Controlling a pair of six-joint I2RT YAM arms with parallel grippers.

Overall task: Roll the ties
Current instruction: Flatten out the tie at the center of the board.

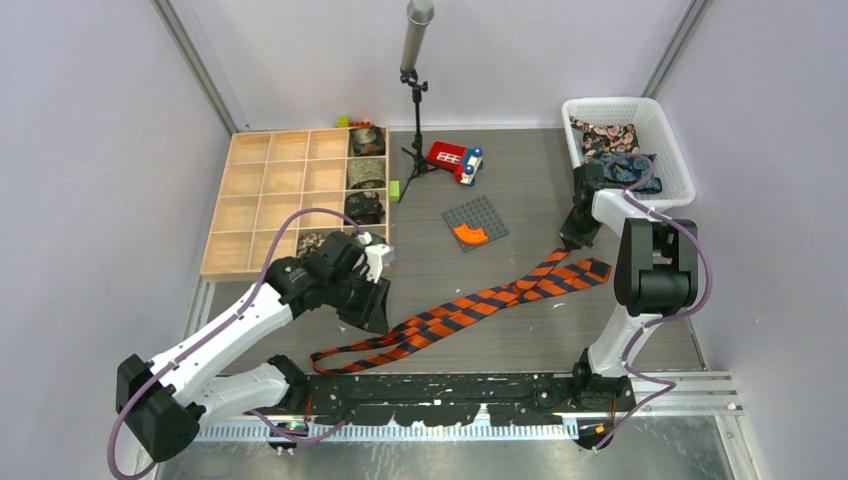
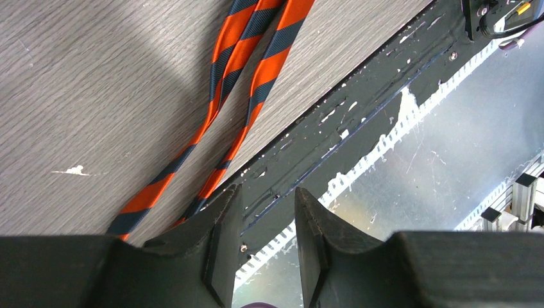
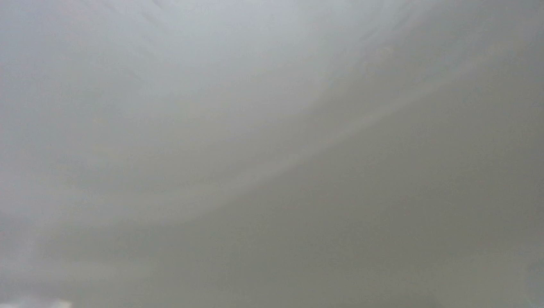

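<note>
Right wrist blurred, left fingers hiding tie end

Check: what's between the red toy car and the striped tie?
A grey studded plate carrying an orange piece sits between the toy car and the striped tie; shown in the top view.

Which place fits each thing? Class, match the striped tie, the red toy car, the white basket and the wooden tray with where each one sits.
Things:
1. striped tie
2. red toy car
3. white basket
4. wooden tray

Places:
A. far right corner of the table
B. next to the foot of the black stand
C. along the left side, at the far end
D. stretched across the near middle

Pairs: 1-D, 2-B, 3-A, 4-C
</note>
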